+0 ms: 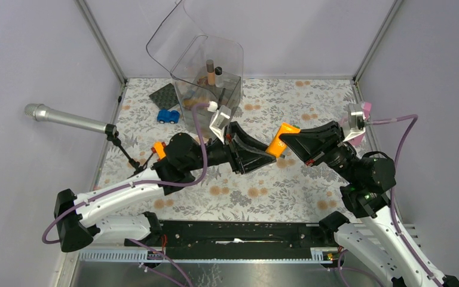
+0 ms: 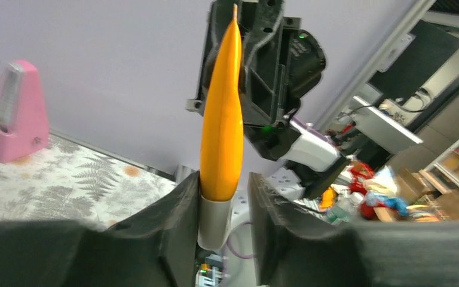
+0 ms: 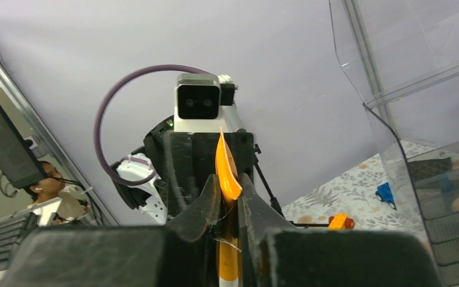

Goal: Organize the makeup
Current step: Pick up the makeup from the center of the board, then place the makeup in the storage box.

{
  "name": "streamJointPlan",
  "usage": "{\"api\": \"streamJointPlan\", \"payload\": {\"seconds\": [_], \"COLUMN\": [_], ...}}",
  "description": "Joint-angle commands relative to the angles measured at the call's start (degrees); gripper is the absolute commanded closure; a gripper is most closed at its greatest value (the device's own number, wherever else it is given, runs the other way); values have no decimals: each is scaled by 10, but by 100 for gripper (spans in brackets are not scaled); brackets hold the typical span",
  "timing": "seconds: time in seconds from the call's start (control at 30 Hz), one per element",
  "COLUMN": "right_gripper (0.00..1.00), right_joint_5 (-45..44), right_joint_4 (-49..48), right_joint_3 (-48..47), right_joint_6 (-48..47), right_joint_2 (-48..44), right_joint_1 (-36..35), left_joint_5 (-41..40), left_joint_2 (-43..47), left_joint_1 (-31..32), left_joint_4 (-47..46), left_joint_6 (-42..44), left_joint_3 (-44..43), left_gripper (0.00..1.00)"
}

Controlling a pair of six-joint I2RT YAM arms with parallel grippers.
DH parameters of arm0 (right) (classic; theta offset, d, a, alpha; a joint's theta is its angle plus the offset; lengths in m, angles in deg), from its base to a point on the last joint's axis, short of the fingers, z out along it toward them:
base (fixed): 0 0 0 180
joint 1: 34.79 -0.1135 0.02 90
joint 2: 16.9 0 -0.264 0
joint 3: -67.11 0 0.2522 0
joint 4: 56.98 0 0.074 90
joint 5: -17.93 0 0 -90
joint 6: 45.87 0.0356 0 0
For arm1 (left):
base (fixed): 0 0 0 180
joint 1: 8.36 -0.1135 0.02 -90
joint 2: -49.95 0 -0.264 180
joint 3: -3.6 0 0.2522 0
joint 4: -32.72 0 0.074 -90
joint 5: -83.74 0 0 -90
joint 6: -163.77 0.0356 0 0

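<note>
Centre frame: the right gripper clamped on one orange tube [image 2: 221,119], the left gripper opening around its other end.

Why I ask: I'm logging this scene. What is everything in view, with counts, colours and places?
orange tube: one, orange with grey cap, in mid-air between both grippers
clear organizer: one, transparent, back centre of table
upright cosmetics: at least two, brown and dark-topped, inside the organizer
dark square: one, dark grey, left of the organizer
toy car: one, blue, in front of the dark square
small block: one, orange, beside the left arm
microphone: one, silver, on a black stand, left edge
metronome: one, pink, right edge
tablecloth: one, floral
left gripper: black, around the tube's cap
right gripper: black, pinching the tube's flat end
</note>
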Motion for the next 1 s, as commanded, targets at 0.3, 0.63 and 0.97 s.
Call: {"api": "streamJointPlan", "payload": {"seconds": [0.3, 0.63, 0.97], "right_gripper": [100, 100, 100], "right_joint_5": [-80, -91, -80], "right_joint_4": [102, -20, -127], "right_joint_3": [-44, -61, -242], "right_joint_6": [-174, -300, -359], "right_joint_2": [33, 252, 538], "right_joint_1": [2, 1, 1], "left_joint_5": [-143, -280, -280], "left_joint_2": [56, 67, 61], "left_joint_1": [-82, -195, -270], "left_joint_4": [225, 412, 429], "left_joint_6": [110, 231, 255], "left_joint_3": [-74, -135, -138], "left_gripper": [3, 1, 1]}}
